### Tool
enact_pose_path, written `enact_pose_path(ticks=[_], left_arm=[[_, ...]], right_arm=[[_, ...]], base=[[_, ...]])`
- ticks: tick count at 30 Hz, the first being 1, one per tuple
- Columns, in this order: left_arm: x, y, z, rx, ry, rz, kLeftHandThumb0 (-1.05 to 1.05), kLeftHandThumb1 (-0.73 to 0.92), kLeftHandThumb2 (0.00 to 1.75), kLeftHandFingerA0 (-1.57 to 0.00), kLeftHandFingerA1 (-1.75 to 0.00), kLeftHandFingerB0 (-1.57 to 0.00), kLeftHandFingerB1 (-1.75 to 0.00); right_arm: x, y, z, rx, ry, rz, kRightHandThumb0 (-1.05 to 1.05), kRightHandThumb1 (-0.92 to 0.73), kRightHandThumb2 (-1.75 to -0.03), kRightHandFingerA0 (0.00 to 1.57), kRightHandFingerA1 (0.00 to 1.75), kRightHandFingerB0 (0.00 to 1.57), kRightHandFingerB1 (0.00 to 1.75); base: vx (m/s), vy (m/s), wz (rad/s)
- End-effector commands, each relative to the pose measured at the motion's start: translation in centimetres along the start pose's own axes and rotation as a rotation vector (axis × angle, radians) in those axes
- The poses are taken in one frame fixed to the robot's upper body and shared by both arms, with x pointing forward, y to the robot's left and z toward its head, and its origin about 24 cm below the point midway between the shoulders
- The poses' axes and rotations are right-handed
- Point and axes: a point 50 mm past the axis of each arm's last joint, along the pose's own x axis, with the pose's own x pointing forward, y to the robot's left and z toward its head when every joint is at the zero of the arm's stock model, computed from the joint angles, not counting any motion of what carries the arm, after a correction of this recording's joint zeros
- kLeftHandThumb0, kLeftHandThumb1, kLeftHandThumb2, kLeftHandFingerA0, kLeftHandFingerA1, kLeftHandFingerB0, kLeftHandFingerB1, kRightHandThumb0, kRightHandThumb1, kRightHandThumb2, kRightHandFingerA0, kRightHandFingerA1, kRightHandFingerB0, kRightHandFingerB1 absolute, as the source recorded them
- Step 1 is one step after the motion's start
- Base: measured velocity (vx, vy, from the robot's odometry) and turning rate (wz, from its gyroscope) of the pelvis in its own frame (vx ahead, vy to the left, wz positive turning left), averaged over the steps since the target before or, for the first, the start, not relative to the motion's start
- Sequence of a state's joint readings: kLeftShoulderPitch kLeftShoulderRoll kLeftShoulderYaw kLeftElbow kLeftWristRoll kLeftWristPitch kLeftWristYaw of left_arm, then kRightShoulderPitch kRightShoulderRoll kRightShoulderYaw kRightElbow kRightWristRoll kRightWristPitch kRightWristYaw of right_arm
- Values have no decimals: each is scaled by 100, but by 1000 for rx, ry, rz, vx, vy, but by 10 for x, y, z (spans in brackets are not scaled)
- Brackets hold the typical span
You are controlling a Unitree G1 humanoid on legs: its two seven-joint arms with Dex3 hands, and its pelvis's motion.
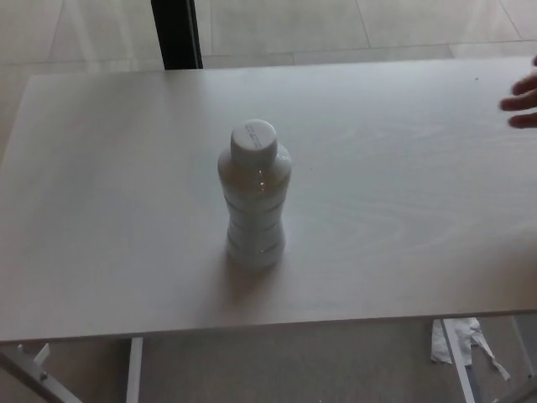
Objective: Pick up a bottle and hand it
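Note:
A white ribbed bottle (254, 200) with a white screw cap stands upright on the pale wooden table (403, 218), a little left of the middle and toward the front edge. Nothing touches it. Neither of my hands shows in the head view.
A person's fingers (523, 94) reach in over the table at the right edge, far from the bottle. A dark post (176, 34) stands behind the table's far edge. Crumpled white paper (457, 340) lies on the floor under the front right.

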State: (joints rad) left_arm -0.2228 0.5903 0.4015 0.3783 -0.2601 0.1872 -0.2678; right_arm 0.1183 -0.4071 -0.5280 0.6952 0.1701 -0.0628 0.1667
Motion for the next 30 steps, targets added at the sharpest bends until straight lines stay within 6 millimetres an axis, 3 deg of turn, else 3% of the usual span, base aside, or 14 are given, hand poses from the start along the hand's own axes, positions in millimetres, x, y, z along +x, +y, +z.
enact_pose_path(ticks=[1,2,3,4,6,11,12,13,15,16,17,20,21,30], left_arm=[[4,-80,30,36,-10,-340,-74,42,82,-3,-38,-5,-27],[4,-92,31,36,-14,-390,-73,42,83,0,-34,-9,-23],[4,-93,31,37,-13,-390,-73,42,83,0,-34,-9,-23],[3,-102,31,48,-5,-421,-71,40,84,-1,-33,-8,-24],[0,-131,34,83,-15,-532,-71,40,86,0,-32,-8,-19],[-6,-179,31,82,-17,-680,-68,35,88,0,-32,-3,-22],[-7,-181,30,80,-14,-684,-68,35,88,0,-32,-3,-22],[-7,-183,28,76,-10,-690,-71,37,88,0,-33,-4,-24],[-6,-190,21,45,8,-705,-71,38,88,0,-31,-5,-24],[-6,-193,19,33,18,-708,-73,40,88,0,-28,-6,-24],[-6,-195,18,30,21,-707,-72,39,87,0,-30,-1,-27],[-6,-199,17,28,21,-713,-73,39,88,0,-28,-1,-28],[-5,-202,17,45,19,-724,-70,34,87,0,-30,0,-25],[-3,-218,16,199,-4,-792,-72,36,87,0,-28,0,-13]], right_arm=[[0,-4,6,17,-17,-5,-75,-58,-58,92,101,23,50],[1,-4,5,25,-11,-6,-83,-49,-86,102,111,20,55],[1,-4,5,25,-11,-6,-83,-49,-86,102,111,20,55],[1,-4,4,24,-11,-7,-74,-57,-58,101,123,23,50],[0,-5,5,18,-11,-4,-74,-58,-58,93,96,23,50],[1,-3,7,28,-18,-5,-75,-57,-58,101,126,23,50],[2,-3,7,26,-18,-6,-75,-57,-58,101,126,23,50],[1,-2,6,26,-17,-4,-85,-49,-86,101,109,21,55],[1,0,6,35,-17,-4,-74,-43,-86,107,114,21,56],[1,0,5,45,-21,-4,-74,-57,-57,98,115,25,51],[0,1,6,37,-19,-2,-81,-47,-86,101,116,23,56],[1,1,9,35,-25,2,-87,-50,-87,101,116,21,55],[2,1,9,35,-26,0,-74,-58,-58,99,131,25,49],[4,6,15,26,-43,22,-77,-58,-57,106,105,25,52]], base=[[0,0,0],[0,0,0],[0,0,0],[0,0,0],[0,0,0],[0,0,0],[0,0,0],[0,0,0],[0,0,0],[0,0,0],[0,0,0],[0,0,0],[0,0,0],[0,0,0]])
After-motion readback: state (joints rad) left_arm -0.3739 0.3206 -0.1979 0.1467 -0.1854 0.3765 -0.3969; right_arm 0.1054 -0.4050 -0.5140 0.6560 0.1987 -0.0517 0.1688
